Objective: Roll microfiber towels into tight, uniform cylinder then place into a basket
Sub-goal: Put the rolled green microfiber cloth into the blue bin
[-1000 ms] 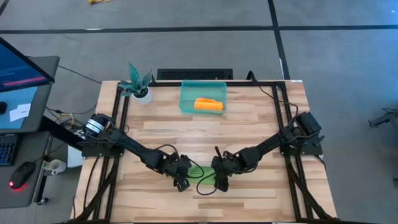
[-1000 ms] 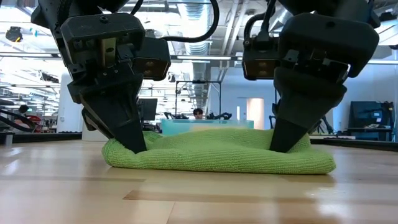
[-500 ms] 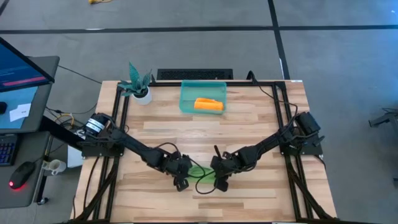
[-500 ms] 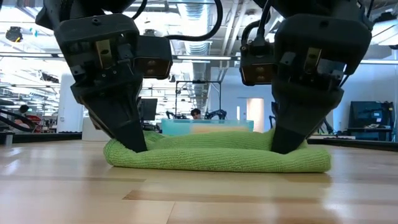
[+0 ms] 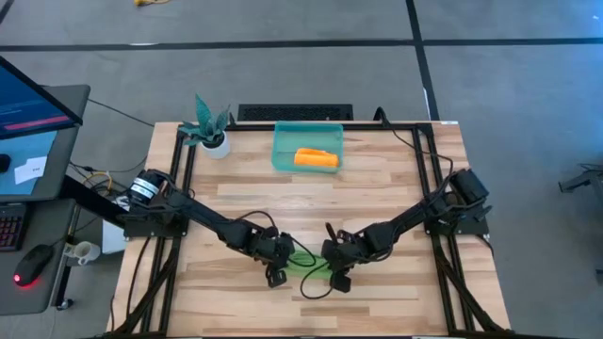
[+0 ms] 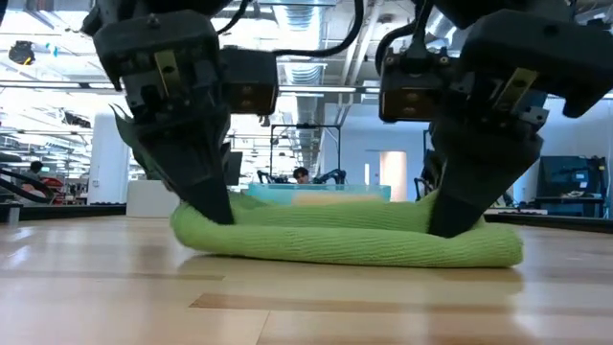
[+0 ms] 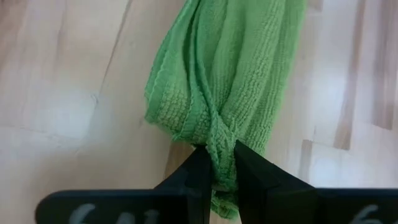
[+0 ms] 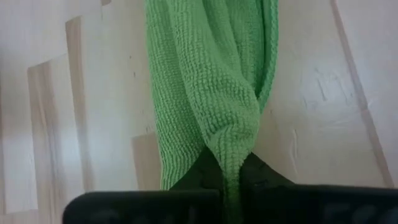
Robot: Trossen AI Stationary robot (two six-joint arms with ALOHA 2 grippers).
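Note:
The lime green microfiber towel (image 5: pixel 303 259) lies as a long bunched roll on the wood table near its front edge, crosswise between my two grippers; the low view shows most of its underside on the table (image 6: pixel 345 244). My left gripper (image 5: pixel 279 267) is shut on its left end. My right gripper (image 5: pixel 333 269) is shut on its right end. The orange-yellow towel (image 5: pixel 316 158) lies rolled up inside the teal basket (image 5: pixel 279 151) at the far middle of the table. My left gripper pinches a gathered ridge of folds (image 7: pixel 219 142) at the green towel's left end between its two fingers. The fingers (image 6: pixel 213 196) slant down from above. That end is lifted slightly off the table. My right gripper pinches a bunched fold (image 8: pixel 234 148) at the towel's right end between its two fingers. The fingers (image 6: pixel 452 213) slant down onto it from above. The end stays on the table, and the cloth between the two grips lies slack.
A small white pot with a teal plant (image 5: pixel 209 132) stands at the far left corner. My arms' thin cables loop in the air above the towel. Bare wood stretches between the towel and the basket.
My right gripper has shut on the towel's right end and tipped a little. My left gripper has rolled slightly and shifted a little toward the right, drawing the towel's left end with it. Most of the towel stays on the table.

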